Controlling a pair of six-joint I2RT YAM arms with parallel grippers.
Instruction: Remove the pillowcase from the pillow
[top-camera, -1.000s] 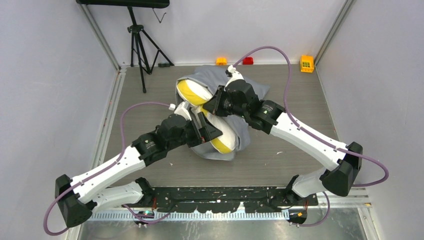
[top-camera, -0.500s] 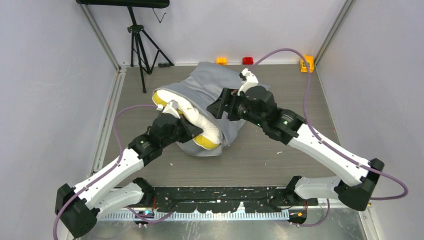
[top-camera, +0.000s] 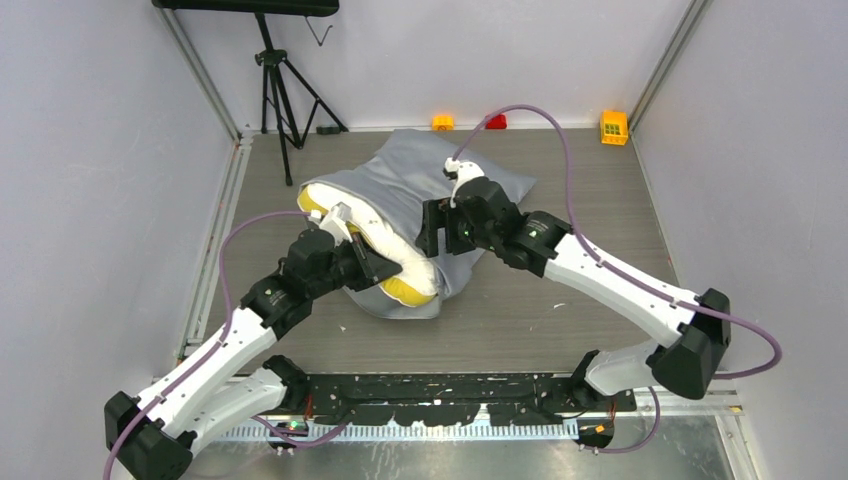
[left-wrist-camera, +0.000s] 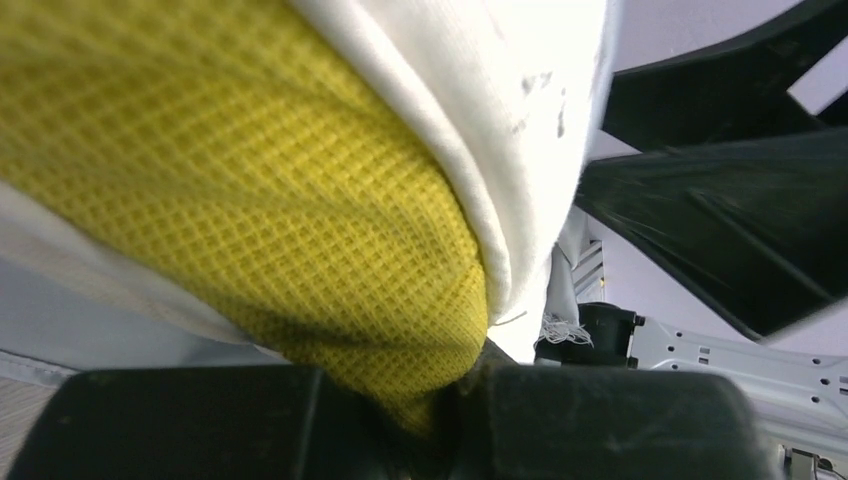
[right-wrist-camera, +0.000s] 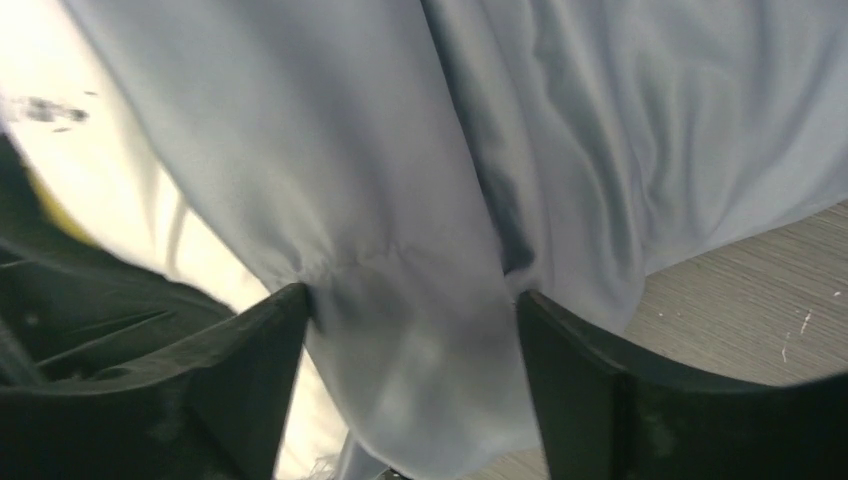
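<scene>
The pillow, white with a yellow edge, lies mid-table, its near end sticking out of the grey-blue pillowcase that covers its far part. My left gripper is shut on the pillow's yellow edge; in the left wrist view the yellow weave is pinched between its fingers. My right gripper is at the pillowcase's open end. In the right wrist view its jaws stand wide apart with a fold of pillowcase bulging between them, and white pillow shows at the left.
A black tripod stands at the back left. Small yellow, red and yellow-orange bricks lie along the back wall. Grey walls and metal rails close in the wooden table.
</scene>
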